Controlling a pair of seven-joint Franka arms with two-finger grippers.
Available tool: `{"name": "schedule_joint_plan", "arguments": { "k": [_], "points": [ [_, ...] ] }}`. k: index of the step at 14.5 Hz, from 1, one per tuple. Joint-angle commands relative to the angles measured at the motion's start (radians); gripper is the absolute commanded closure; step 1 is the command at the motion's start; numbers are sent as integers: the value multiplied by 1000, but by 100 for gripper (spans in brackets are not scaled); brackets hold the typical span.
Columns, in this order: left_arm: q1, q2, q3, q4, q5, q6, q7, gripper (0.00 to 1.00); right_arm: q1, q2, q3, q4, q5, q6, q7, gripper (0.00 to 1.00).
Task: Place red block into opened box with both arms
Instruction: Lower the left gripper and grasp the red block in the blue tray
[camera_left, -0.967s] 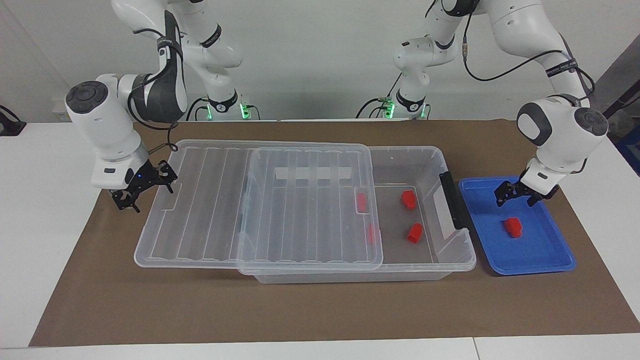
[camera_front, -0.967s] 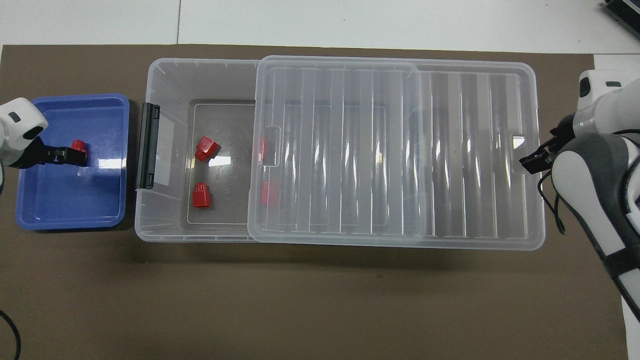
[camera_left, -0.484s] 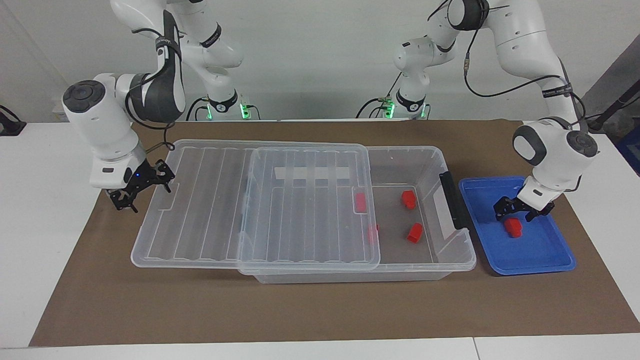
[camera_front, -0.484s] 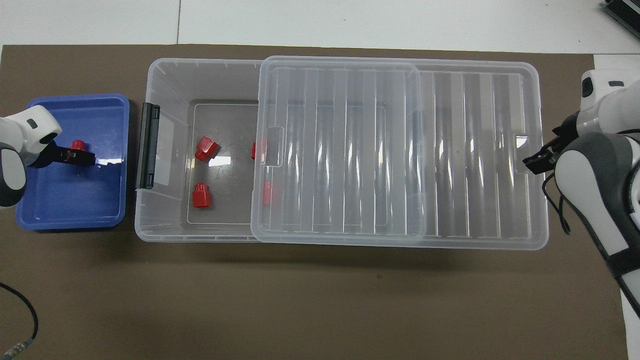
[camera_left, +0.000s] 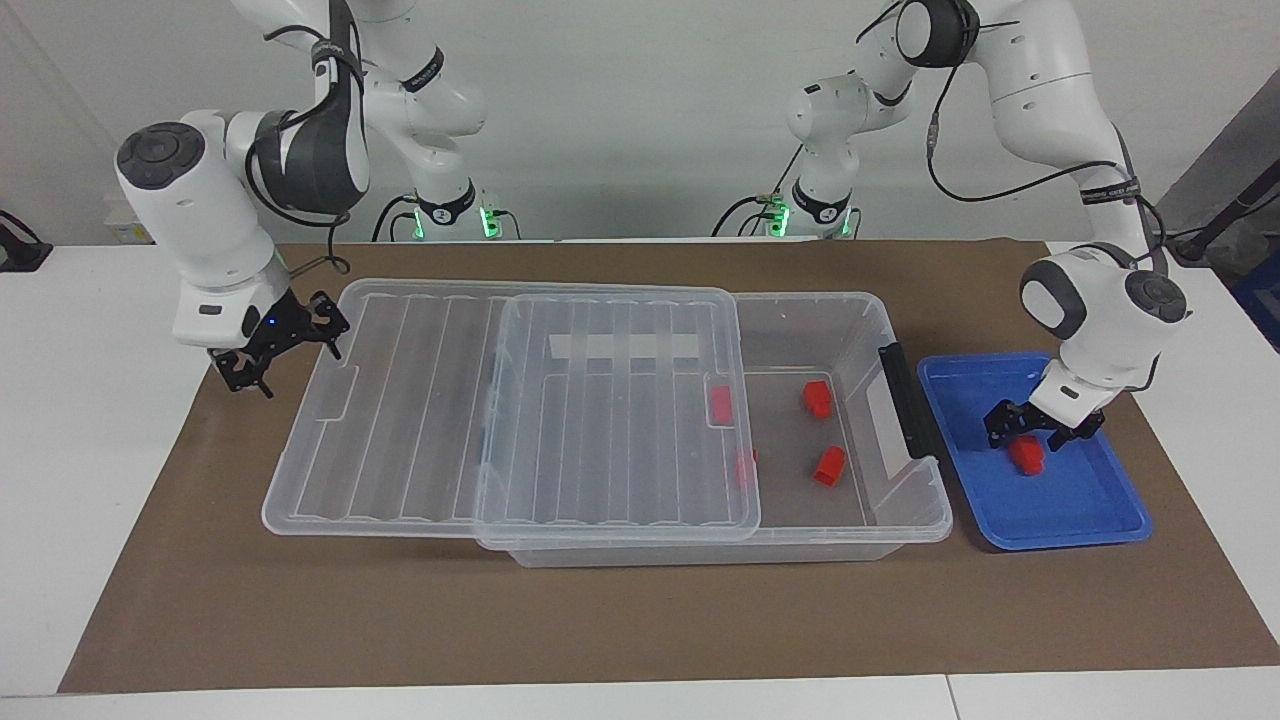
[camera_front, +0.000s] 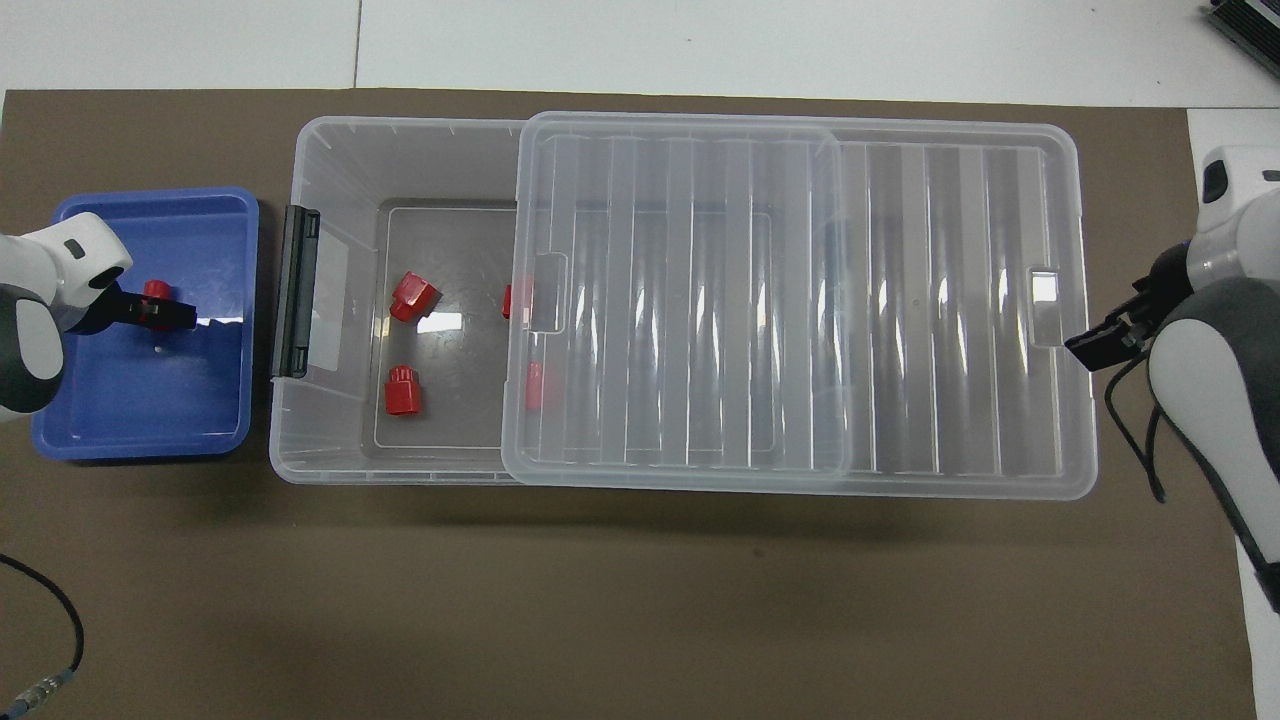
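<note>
Success with the grab hinges on the open left gripper (camera_left: 1043, 432) straddling the red block (camera_left: 1026, 455) squarely in the blue tray (camera_left: 1090, 515) before closing, while the open right gripper (camera_left: 275, 352) waits just beside the lid (camera_left: 420, 400).

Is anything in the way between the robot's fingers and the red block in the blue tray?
Nothing visible is. The left gripper is open right over the red block in the blue tray. The box beside it is uncovered at that end, its lid slid toward the right gripper.
</note>
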Motion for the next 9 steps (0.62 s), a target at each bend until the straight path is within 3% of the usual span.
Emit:
{"name": "schedule_joint_plan", "arguments": {
  "k": [1,3,5,9],
  "points": [
    [-8,3,-1,-14,-41,42,17,0,7,-66,6,-43,25,-25,189,2],
    [-8,3,-1,-14,-43,42,17,0,22,-85,6,-49,49,-28,355,2],
    [-8,3,-1,-16,-43,44,17,8,29,-89,6,-48,84,-26,458,2],
    [-8,6,-1,-16,-43,53,17,8,81,-94,8,-37,101,-22,710,2]
  ]
}}
